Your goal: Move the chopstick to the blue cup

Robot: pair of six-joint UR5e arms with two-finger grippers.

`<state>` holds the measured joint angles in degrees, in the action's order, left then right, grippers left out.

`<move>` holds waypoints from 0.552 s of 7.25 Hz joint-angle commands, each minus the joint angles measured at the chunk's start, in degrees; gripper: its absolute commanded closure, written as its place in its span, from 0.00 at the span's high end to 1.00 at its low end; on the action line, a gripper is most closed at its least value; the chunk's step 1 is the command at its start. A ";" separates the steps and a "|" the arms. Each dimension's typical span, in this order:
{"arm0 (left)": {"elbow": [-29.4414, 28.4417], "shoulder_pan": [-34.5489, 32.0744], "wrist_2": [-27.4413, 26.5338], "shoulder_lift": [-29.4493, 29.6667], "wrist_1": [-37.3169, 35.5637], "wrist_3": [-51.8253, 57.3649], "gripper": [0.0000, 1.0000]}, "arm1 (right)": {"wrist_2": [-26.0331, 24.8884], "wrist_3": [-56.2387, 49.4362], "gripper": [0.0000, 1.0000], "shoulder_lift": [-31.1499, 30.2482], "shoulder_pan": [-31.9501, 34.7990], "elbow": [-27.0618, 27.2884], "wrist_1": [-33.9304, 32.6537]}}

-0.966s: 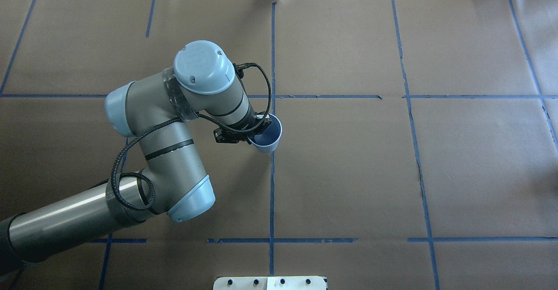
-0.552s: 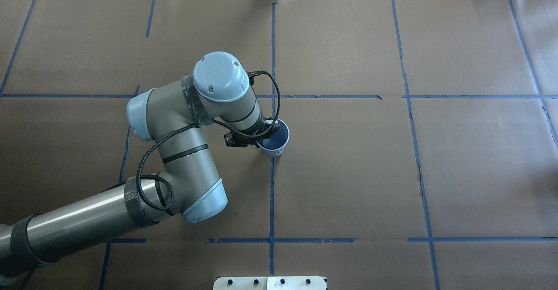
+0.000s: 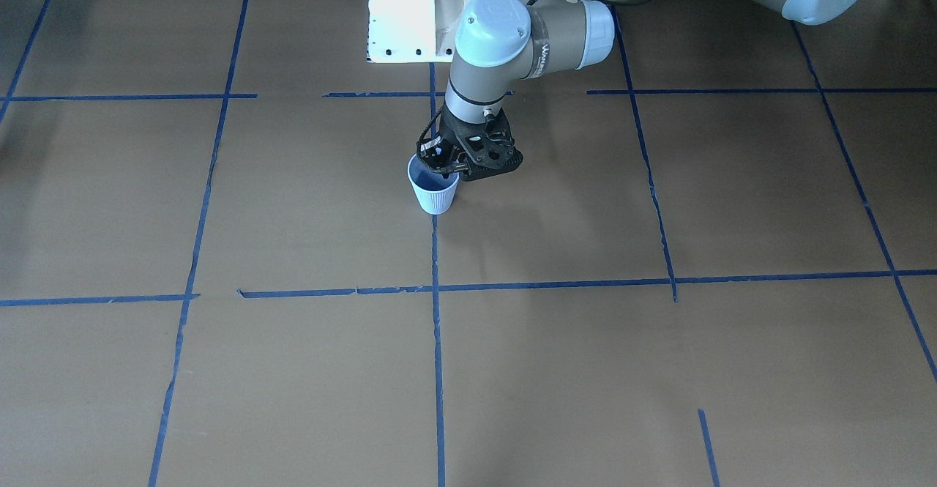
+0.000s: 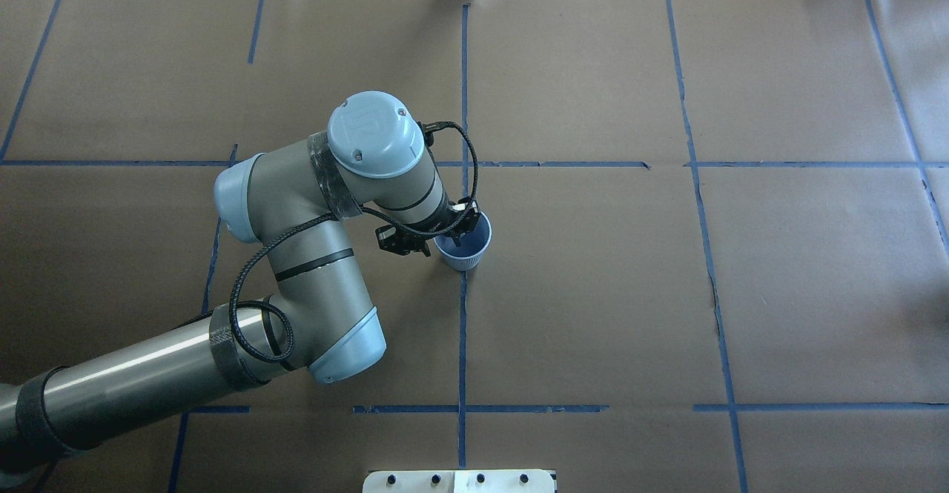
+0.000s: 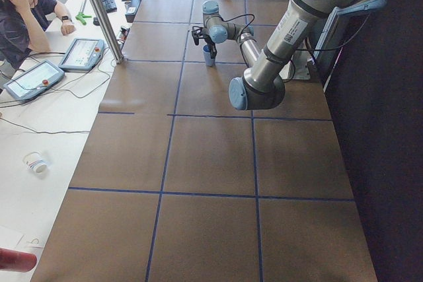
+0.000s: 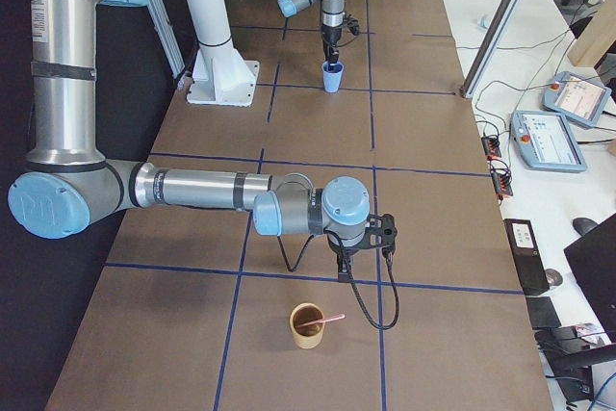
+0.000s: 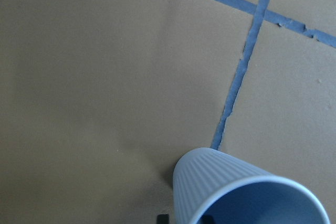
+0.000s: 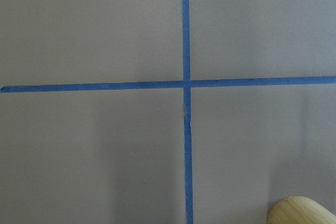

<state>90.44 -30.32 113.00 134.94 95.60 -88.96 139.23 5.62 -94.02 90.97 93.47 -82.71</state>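
The blue cup (image 4: 464, 242) stands upright on the brown paper on a blue tape line, also in the front view (image 3: 434, 190) and the left wrist view (image 7: 247, 198). My left gripper (image 4: 447, 235) is at its rim, one finger inside and one outside, opening around the cup wall. A pale pink chopstick end (image 6: 333, 318) sticks out of a tan cup (image 6: 308, 325) far off on my right. My right gripper (image 6: 364, 238) hovers just beyond that tan cup; it is open. The tan cup's lower side shows in the right wrist view (image 8: 300, 211).
The table is covered in brown paper with a grid of blue tape lines (image 4: 463, 315). The robot's white base (image 3: 410, 11) stands at the table's near edge. An operator (image 5: 26, 18) sits at a side desk with tablets and cables.
My left arm has moved right with the blue cup. The cup was tilted in the air and now stands upright on the table. Little has moved in the last half second.
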 commanded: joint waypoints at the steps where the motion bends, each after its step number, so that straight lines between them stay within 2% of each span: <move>1: 3.32 -1.74 0.46 -0.46 -0.76 0.01 1.00 | 0.25 0.00 1.00 0.50 0.00 -0.13 0.00; 4: 17.71 -6.93 5.64 -8.62 -8.22 1.67 1.00 | -0.19 -0.88 1.00 -0.54 1.83 -0.74 0.09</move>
<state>102.71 -35.00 117.09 129.35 90.11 -88.33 139.19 5.04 -94.02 91.45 93.07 -82.65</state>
